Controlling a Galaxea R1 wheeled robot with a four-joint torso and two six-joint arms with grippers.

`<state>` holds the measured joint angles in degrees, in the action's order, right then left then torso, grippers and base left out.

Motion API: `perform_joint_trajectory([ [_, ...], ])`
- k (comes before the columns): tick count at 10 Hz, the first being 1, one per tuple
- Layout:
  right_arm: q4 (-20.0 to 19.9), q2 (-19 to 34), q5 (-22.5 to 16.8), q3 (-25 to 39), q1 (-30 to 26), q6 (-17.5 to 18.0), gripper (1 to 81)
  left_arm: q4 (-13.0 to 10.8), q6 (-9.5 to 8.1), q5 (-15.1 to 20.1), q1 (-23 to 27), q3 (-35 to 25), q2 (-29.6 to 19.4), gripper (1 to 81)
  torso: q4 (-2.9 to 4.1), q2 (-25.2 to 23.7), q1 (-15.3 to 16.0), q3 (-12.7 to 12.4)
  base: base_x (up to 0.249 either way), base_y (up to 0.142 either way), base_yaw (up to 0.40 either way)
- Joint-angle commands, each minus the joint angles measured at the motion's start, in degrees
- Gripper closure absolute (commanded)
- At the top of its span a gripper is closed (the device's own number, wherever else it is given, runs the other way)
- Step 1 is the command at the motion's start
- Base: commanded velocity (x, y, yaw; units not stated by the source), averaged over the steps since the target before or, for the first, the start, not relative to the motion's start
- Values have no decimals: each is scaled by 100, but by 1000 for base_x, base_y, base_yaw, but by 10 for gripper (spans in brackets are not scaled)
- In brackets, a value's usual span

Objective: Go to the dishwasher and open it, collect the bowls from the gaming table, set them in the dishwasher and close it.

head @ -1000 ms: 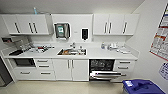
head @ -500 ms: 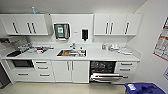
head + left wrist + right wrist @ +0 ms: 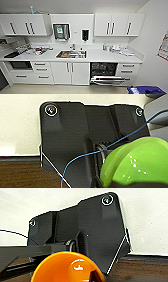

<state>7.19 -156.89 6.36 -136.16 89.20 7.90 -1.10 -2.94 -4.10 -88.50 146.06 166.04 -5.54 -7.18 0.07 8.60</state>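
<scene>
Dishwasher (image 3: 103, 69) door's down. Green bowl (image 3: 135, 164) and orange bowl (image 3: 68, 268) ride near the wrists (grip can't be told), so either could slip while driving.

no legible text, labels or signs

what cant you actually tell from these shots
- Left gripper's fingers: the left wrist view doesn't show them, so the hold on the glossy green bowl is unclear.
- Right gripper's fingers: likewise unclear around the glossy orange bowl, cut off by the picture's edge.
- Inside the open stainless-steel dishwasher: too dark and blurred in the head view to make out.
- Items on the white countertop: too blurred to name.
</scene>
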Motion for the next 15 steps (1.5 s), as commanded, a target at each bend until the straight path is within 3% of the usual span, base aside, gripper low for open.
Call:
perform_joint_trajectory([
  [1,45,85,-267,-50,-231,-25,811,-31,21,313,223,-24,-44,811,0,0,0,0,127,0,0],
  [15,37,103,-258,-15,-196,27,811,-66,30,322,250,213,167,811,0,0,0,0,128,0,0],
])
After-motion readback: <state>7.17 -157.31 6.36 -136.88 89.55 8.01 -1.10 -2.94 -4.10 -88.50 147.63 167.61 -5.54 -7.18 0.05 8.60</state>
